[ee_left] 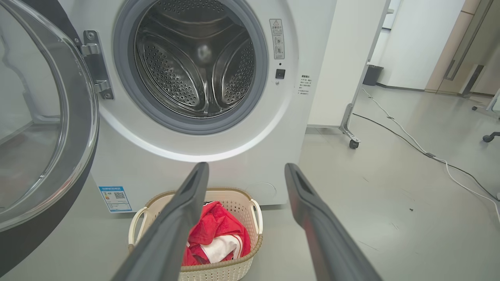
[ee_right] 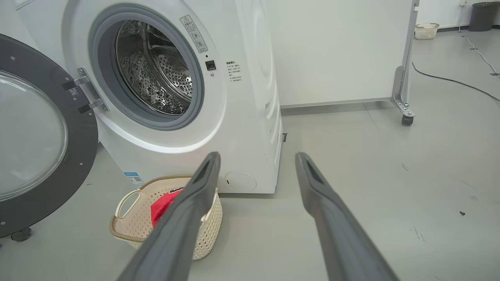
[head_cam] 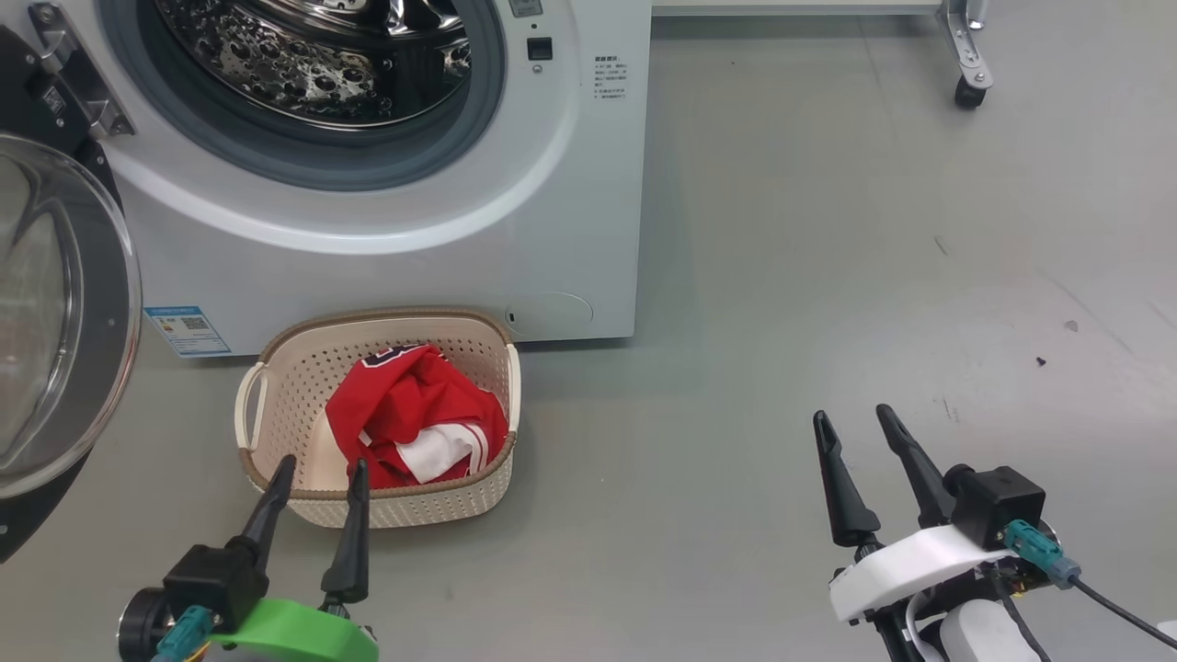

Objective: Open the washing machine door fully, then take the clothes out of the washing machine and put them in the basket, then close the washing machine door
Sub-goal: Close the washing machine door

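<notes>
The white washing machine (head_cam: 552,211) (ee_left: 304,50) (ee_right: 254,78) stands ahead, its steel drum (ee_left: 199,62) showing nothing inside. The washing machine door (head_cam: 55,313) (ee_left: 43,117) (ee_right: 35,136) hangs swung wide on its left hinge. On the floor in front sits the cream basket (head_cam: 294,368) (ee_left: 242,203) (ee_right: 133,218) holding the red and white clothes (head_cam: 405,414) (ee_left: 215,230) (ee_right: 162,203). My left gripper (head_cam: 320,471) (ee_left: 246,168) hovers open by the basket's near rim. My right gripper (head_cam: 855,418) (ee_right: 258,158) is open over bare floor to the basket's right. Neither holds anything.
A white wheeled partition (ee_left: 351,78) (ee_right: 336,50) stands to the right of the machine, one caster (head_cam: 965,92) on the floor. Cables (ee_left: 410,140) trail across the grey floor at the right. A small basket (ee_right: 425,30) and a dark bin (ee_right: 482,15) sit far back.
</notes>
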{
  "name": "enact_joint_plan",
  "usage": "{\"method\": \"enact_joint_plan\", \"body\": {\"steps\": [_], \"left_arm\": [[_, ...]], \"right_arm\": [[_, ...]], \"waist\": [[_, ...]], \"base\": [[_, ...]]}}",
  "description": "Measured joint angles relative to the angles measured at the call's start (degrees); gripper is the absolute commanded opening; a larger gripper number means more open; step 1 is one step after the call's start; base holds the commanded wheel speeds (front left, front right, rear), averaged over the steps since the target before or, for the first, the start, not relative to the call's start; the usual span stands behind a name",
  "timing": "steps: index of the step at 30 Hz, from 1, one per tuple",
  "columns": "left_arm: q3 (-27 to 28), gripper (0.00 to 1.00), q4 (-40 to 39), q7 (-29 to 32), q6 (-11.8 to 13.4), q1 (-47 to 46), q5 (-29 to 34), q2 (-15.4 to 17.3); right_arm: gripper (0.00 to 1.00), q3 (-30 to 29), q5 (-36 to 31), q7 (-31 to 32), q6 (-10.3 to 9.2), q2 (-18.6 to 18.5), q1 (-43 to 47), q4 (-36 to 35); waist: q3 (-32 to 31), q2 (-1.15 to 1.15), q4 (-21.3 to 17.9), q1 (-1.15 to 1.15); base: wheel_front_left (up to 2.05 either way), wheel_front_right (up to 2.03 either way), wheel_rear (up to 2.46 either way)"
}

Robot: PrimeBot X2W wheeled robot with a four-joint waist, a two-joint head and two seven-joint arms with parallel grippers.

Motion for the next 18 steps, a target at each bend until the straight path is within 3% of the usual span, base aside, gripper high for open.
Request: {"method": "enact_joint_plan", "body": {"steps": [9,18], "left_arm": [[-1.20,1.00,0.10,0.00,0.00,-0.04,0.00,-0.01],[-2.24,1.00,0.20,0.00,0.91,-0.05,-0.89,-0.01]], "right_arm": [[1.00,-0.20,-0.01,0.00,0.00,-0.33,0.01,-0.62],[1.00,2.56,-0.03,0.00,0.00,-1.07,0.00,-0.93]], "waist": [[0.39,0.00,2.69,0.00],[1.11,0.00,7.87,0.00]], "base": [[0.00,0.00,0.00],[0.00,0.00,0.00]]}}
